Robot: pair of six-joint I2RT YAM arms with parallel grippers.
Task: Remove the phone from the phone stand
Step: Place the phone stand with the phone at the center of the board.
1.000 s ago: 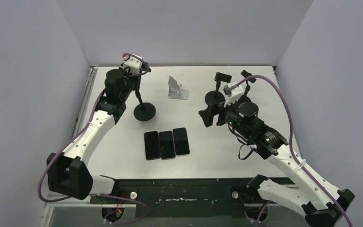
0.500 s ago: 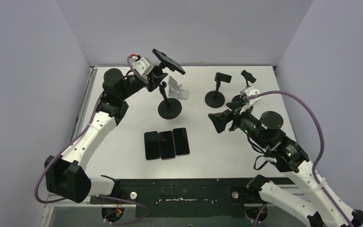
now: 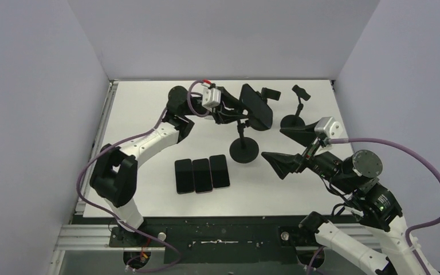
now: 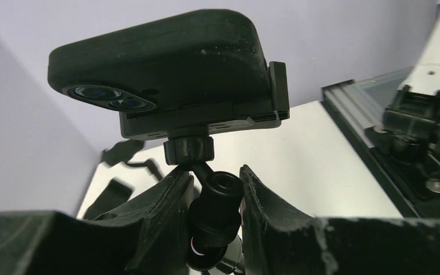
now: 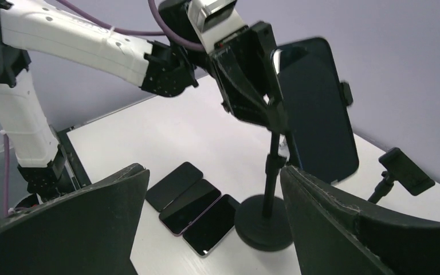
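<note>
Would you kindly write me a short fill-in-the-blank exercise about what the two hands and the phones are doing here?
1. The left hand grips the phone stand by its stem; a ___ is clamped on top.
2. The right hand is ___ and holds nothing.
3. ___ spare phones lie flat in a row on the table.
Missing words: phone; open; three.

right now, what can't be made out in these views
left wrist view: the left fingers, shut on the stand, hide its base; the screen of the phone faces away.
top view: the left arm and phone cover that grip.
right wrist view: the right fingers hide the base of the small empty stand.
</note>
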